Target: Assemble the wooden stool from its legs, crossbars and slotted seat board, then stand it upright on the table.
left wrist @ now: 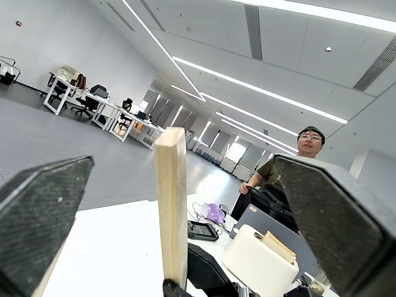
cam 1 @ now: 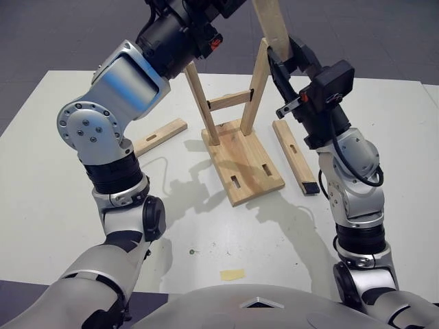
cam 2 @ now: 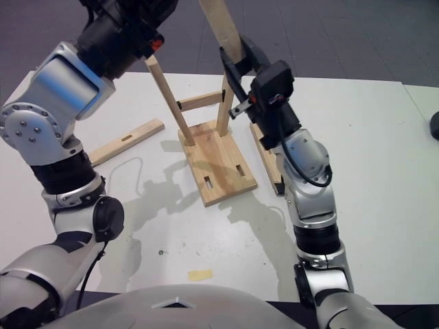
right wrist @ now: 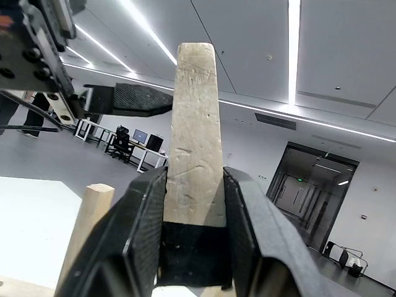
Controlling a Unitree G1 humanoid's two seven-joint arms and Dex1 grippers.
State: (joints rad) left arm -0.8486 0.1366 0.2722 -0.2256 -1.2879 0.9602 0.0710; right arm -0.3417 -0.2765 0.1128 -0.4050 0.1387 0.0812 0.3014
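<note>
The slotted seat board [cam 1: 252,171] lies flat on the table. Two legs stand in its far end, the left leg [cam 1: 200,103] and the right leg [cam 1: 255,89], joined by a crossbar [cam 1: 230,101]. My right gripper [cam 1: 280,60] is above the right leg, shut on another wooden leg [right wrist: 195,136] that points upward. That held leg [left wrist: 172,204] appears between my left gripper's fingers [left wrist: 43,216], apart from them. My left gripper [left wrist: 182,164] is open, raised above the left standing leg.
One loose wooden piece [cam 1: 159,136] lies left of the seat board, and another [cam 1: 295,156] with a dark end lies to its right. A small yellow scrap [cam 1: 232,274] sits near the table's front edge. The white table [cam 1: 55,171] has free room on both sides.
</note>
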